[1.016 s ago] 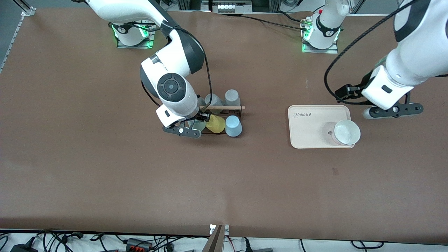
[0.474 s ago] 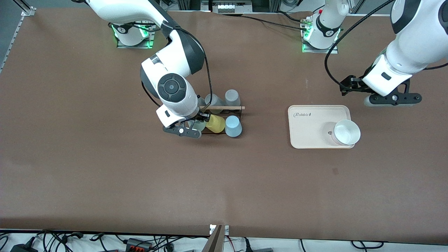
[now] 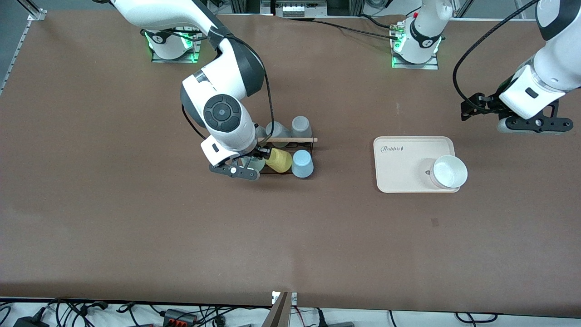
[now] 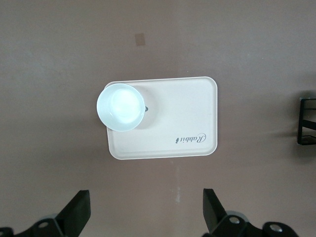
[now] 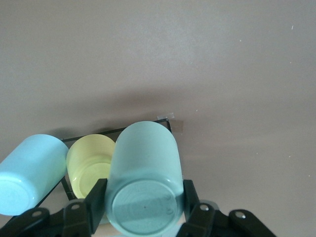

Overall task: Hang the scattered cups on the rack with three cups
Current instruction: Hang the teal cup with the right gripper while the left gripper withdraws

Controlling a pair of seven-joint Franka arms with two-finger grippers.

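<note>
Still at the rack

Brown table (image 3: pixel 136 227), cables along its edges. Right gripper (image 3: pixel 240 167) clamps the mint cup (image 5: pixel 143 185) at the rack (image 3: pixel 290 141), beside the yellow cup (image 3: pixel 279 160) and blue cup (image 3: pixel 302 163). Left gripper (image 3: pixel 531 123), jaws apart, has drawn away from the tray (image 3: pixel 399 168).

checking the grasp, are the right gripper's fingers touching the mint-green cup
Touching. The right wrist view shows the right gripper with both fingers pressed flat against the mint-green cup, no gap showing.
</note>
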